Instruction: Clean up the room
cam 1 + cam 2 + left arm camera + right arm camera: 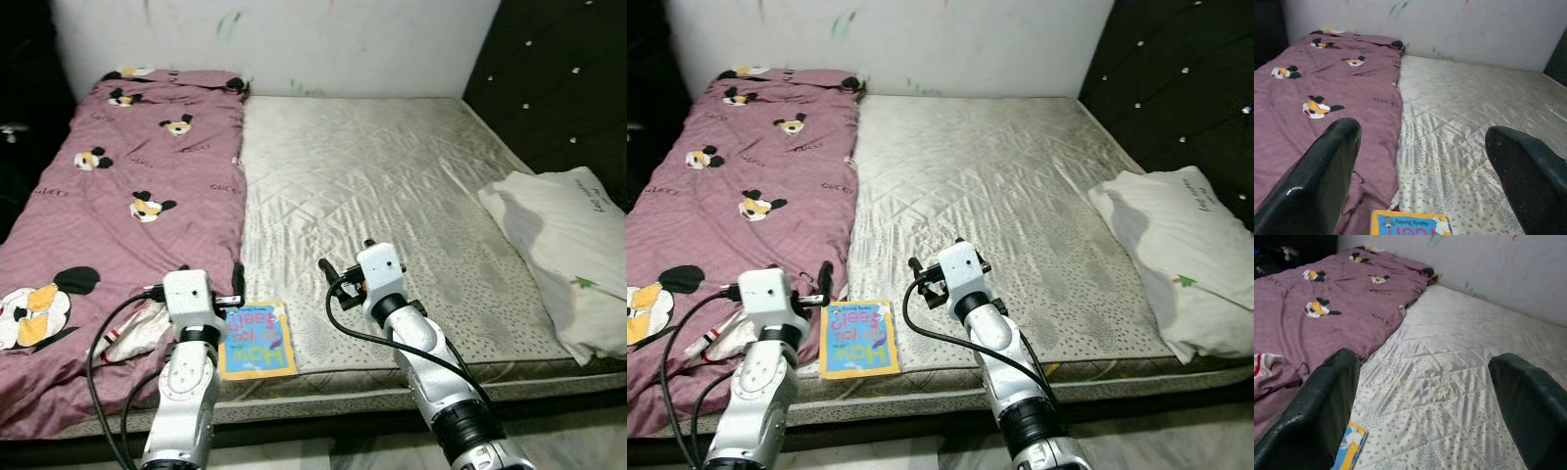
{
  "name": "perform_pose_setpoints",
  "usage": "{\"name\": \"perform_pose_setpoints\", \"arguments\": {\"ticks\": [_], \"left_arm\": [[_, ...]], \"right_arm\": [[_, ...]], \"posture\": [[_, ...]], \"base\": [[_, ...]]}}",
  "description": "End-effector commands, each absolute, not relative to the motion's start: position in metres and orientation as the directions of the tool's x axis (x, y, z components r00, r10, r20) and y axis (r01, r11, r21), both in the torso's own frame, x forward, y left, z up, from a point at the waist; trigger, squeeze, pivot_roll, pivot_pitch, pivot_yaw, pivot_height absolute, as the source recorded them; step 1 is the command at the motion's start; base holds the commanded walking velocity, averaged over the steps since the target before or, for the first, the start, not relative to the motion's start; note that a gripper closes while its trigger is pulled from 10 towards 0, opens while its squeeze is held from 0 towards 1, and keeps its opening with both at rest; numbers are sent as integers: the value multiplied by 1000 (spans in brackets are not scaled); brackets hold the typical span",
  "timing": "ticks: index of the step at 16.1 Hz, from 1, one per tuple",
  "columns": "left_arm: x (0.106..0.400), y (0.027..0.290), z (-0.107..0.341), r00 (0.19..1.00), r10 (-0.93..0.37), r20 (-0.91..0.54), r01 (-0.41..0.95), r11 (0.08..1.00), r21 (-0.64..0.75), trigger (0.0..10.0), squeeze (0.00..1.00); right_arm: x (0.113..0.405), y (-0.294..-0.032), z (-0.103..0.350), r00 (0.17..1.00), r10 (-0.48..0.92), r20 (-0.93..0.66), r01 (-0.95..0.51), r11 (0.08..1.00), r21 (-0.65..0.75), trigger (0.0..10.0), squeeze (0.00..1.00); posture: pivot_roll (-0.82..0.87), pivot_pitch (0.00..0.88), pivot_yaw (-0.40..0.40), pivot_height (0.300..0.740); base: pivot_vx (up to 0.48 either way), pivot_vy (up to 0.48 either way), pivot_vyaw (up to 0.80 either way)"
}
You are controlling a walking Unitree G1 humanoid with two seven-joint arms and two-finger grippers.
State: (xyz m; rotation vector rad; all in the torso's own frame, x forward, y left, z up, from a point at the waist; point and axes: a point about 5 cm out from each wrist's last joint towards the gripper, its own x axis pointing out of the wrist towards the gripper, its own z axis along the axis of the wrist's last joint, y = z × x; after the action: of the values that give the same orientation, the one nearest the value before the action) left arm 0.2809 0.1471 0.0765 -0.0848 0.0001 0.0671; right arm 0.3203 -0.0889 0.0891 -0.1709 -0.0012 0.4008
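A colourful children's book [257,340] lies flat on the bare mattress [392,186] near its front edge, right beside the purple cartoon-print blanket [127,186]. My left gripper [208,280] hovers just behind the book's left corner, fingers spread open and empty; the book's top edge [1410,223] shows low between them. My right gripper [345,258] hangs open and empty over the mattress to the right of the book [1352,443]. A white cloth with red stripes [137,328] lies crumpled on the blanket's front edge, left of the left arm.
A white pillow [563,255] rests at the mattress's right edge against the dark tufted headboard [558,78]. A scribbled white wall [294,39] stands behind the bed. Dark furniture [20,117] borders the left side.
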Motion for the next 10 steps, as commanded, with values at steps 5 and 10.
{"name": "perform_pose_setpoints", "arguments": {"ticks": [5,10], "left_arm": [[282,152,80,999,51,17,-50,997,-59,10000,0],[284,150,82,999,45,23,-44,997,-56,10000,0]], "right_arm": [[314,-102,90,950,313,-1,-310,940,-138,10000,0],[315,-101,88,945,326,-23,-325,933,-152,10000,0]], "posture": [[-20,0,-39,740],[-11,0,-36,740]], "base": [[0,0,0],[0,0,480]]}}
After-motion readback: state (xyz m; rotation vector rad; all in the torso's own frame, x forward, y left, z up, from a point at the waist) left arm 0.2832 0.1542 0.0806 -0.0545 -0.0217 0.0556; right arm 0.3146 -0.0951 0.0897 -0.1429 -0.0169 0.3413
